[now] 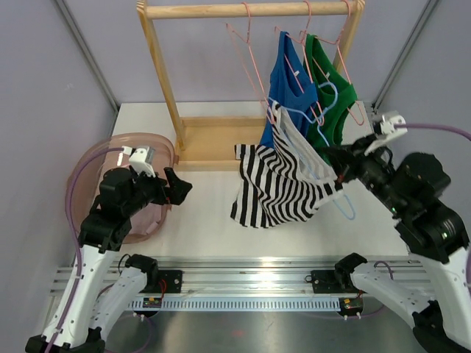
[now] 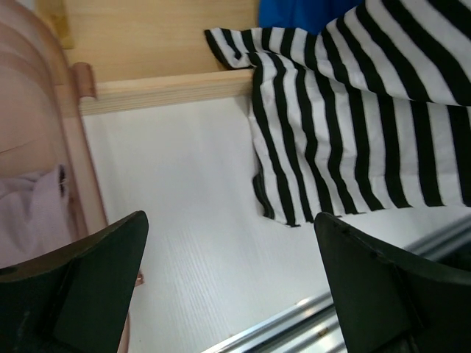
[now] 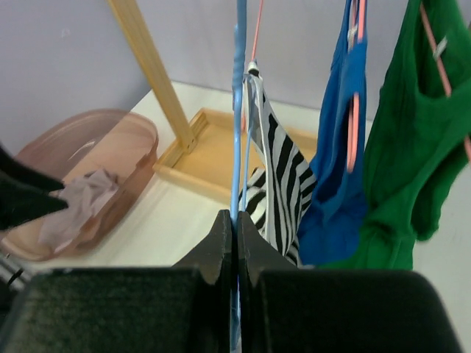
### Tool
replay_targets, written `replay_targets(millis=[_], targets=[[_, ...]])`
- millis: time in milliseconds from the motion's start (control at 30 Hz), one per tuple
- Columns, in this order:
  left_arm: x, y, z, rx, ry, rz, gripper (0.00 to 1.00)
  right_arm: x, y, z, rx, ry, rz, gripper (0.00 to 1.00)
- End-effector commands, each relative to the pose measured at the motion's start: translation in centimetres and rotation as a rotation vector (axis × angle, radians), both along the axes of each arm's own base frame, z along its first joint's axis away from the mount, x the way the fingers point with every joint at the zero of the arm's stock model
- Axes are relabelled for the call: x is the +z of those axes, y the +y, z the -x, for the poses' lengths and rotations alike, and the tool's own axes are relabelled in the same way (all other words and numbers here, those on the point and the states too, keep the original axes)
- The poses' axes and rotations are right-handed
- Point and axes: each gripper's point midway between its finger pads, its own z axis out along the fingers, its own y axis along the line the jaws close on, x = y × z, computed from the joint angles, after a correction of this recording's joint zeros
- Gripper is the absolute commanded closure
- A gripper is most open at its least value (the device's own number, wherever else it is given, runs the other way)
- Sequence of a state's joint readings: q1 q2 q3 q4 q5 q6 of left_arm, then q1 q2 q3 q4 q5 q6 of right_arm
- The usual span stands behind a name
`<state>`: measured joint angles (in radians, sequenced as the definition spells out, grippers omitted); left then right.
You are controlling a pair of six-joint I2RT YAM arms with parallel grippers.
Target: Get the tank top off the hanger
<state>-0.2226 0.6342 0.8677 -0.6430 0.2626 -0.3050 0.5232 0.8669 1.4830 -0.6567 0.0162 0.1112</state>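
Wire was what my right gripper (image 3: 235,223) had clenched: the blue hanger (image 3: 237,88), pinched tight between the two fingers. The striped tank top (image 1: 276,187) hung on that hanger just beyond my right jaws. Its straps were up by the wire and its long axis ran down and away toward my left side. The hem trailed onto the table (image 2: 184,220) and over the base of the wooden rack (image 1: 163,81). My left gripper (image 2: 229,220) stood released, jaws spread wide, with that hem ahead of them and off to their right, clear of both fingers. I judged the left arm the one free to take the cloth and draw it along that axis, off the wire, while the right held the hanger. Close beyond my right jaws, to their right, hung a blue top (image 3: 346,147) and a green top (image 3: 412,147) on pink hangers (image 3: 353,132), near enough to snag. A pink basket (image 3: 140,147) holding a pale cloth (image 3: 85,198) sat just left of my left jaws
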Motion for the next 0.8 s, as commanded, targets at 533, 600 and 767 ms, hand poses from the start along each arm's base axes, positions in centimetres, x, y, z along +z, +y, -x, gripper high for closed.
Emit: replay_targets(millis=[533, 600, 767], targets=[[6.9, -15.4, 5.4, -0.330, -0.226, 0.102, 0.01, -9.9, 1.0, 16.9, 0.493, 0.219, -0.161, 1.00], [6.9, -16.8, 6.0, -0.316, -0.263, 0.049, 0.01, -10.2, 1.4, 17.3, 0.530, 0.239, -0.155, 1.00], [6.1, -19.1, 4.9, -0.238, -0.278, -0.086, 0.09, -10.1, 1.6, 17.9, 0.566, 0.234, -0.141, 1.00]])
